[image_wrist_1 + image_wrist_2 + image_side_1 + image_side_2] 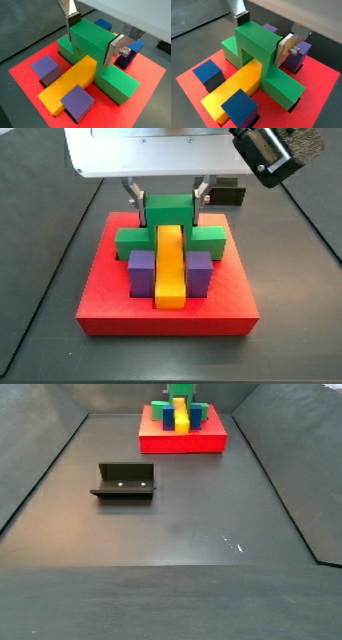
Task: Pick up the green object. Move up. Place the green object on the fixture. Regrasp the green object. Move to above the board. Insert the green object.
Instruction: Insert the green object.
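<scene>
The green object [90,37] is an arch-shaped block. It stands upright on the red board [30,65], straddling a yellow bar [67,82], with its legs down in the board. My gripper [89,50] is right above the board, with one finger on each side of the arch's top, touching its side faces. Both wrist views show this, and the arch [254,40] sits between the fingers [283,50]. In a side view the gripper [170,203] holds the arch's top [170,213]. The fixture [123,482] stands bare on the floor, far from the board.
Purple and blue cubes [45,67] [79,100] sit in the board beside the yellow bar. The low green parts are the arch's own feet. The board [181,442] stands at the far end of a dark walled floor.
</scene>
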